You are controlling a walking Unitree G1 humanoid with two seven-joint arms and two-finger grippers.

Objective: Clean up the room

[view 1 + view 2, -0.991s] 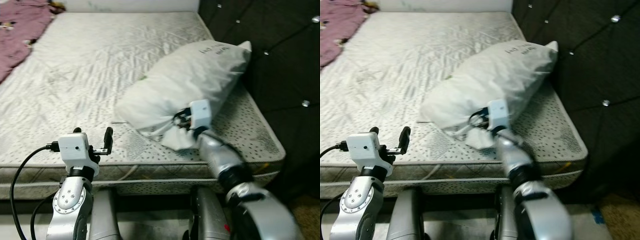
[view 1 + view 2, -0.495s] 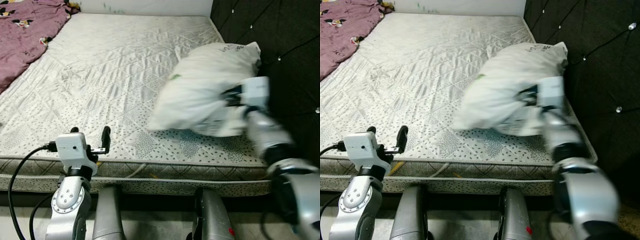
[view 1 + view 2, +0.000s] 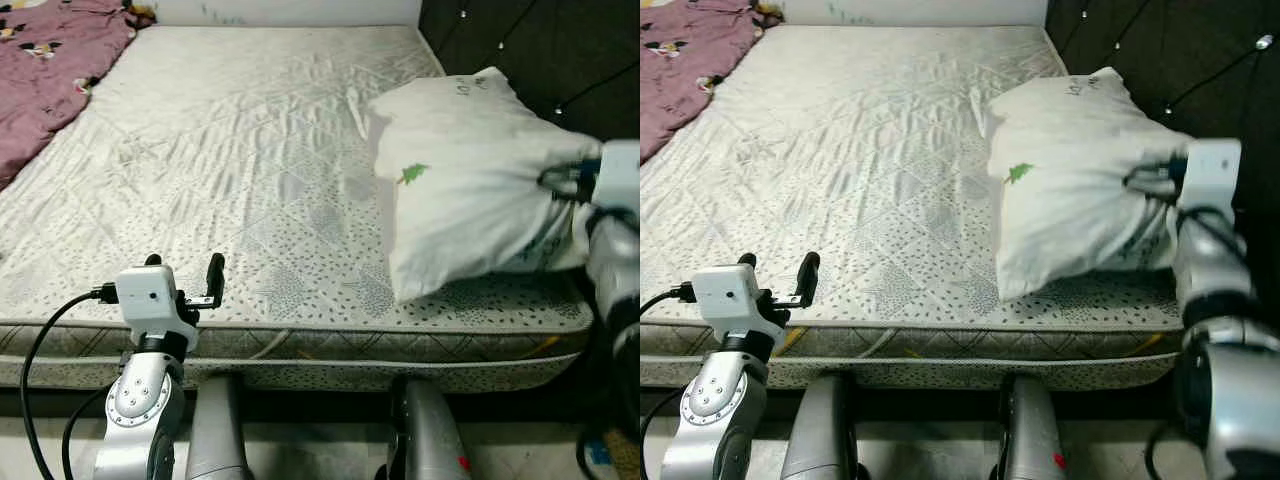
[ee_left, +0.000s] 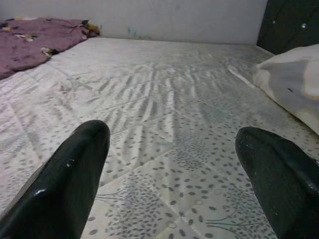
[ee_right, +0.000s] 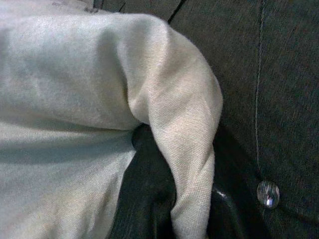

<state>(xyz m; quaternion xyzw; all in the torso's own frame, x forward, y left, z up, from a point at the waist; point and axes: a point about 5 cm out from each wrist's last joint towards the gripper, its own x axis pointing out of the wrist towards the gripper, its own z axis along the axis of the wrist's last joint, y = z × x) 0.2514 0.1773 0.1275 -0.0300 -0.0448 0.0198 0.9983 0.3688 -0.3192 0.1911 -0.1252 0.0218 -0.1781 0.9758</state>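
Since the pillow (image 3: 470, 180) is soft, light and bulky, grip bunched fabric at a corner. Right gripper (image 5: 164, 199) pinches its edge; pillow lies on mattress (image 3: 230, 150) by headboard (image 3: 520, 40). Left gripper (image 4: 174, 169) idle, fingers apart.

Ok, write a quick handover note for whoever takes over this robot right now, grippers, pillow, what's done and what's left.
Right gripper: shut on a fold of the white pillow, at the mattress's right side by the dark headboard.
Left gripper: open, holding nothing, low at the near edge of the mattress.
Done: pillow gripped, sitting next to the headboard.
Left: release and settle the pillow; the purple blanket lies crumpled at the far left corner, probably next.
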